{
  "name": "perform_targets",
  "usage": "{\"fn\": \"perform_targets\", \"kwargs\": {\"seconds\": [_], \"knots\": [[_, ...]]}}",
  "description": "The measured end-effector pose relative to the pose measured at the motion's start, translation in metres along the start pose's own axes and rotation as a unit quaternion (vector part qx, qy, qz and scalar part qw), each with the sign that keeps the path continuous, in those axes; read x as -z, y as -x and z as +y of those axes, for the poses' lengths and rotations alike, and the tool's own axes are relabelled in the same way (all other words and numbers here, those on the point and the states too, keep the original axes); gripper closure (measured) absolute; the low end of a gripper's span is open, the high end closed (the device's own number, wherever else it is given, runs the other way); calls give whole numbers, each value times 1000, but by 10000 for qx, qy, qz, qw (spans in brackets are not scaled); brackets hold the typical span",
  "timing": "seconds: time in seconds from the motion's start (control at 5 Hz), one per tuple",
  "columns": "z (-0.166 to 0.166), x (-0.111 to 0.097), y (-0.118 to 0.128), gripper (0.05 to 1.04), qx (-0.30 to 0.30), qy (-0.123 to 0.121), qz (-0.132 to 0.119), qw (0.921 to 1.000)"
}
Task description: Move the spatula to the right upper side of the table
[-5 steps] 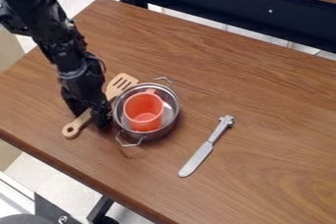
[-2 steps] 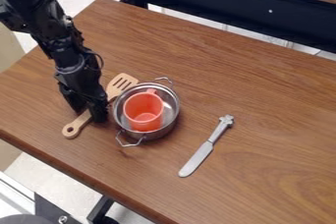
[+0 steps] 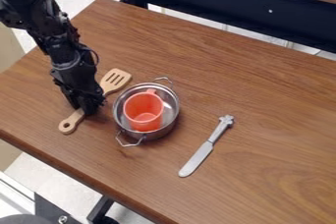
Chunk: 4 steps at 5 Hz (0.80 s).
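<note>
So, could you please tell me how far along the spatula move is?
The grasp looks done: the gripper is closed on the handle of the spatula, which has shifted slightly away from the pot. In hand is the spatula, at the view's left. Carrying it to the right upper side of the table and letting go are left.

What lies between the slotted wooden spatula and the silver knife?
In the camera view, a round silver metal pot holding an orange cup lies between the spatula and knife.
</note>
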<state>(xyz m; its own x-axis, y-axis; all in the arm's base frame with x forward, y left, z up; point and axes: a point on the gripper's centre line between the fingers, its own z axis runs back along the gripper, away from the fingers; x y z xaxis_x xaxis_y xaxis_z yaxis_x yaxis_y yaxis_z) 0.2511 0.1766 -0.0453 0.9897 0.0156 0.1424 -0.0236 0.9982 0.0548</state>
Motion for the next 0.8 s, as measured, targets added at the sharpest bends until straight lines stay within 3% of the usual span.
{"fn": "perform_targets", "kwargs": {"seconds": [0.2, 0.4, 0.6, 0.8], "knots": [[2, 0, -14, 831, 105, -266, -57, 9996], [-3, 2, -36, 831, 220, -303, 70, 9993], [-16, 2, -63, 831, -55, -69, 105, 9999], [-23, -13, -93, 831, -1000, 212, 17, 9948]]}}
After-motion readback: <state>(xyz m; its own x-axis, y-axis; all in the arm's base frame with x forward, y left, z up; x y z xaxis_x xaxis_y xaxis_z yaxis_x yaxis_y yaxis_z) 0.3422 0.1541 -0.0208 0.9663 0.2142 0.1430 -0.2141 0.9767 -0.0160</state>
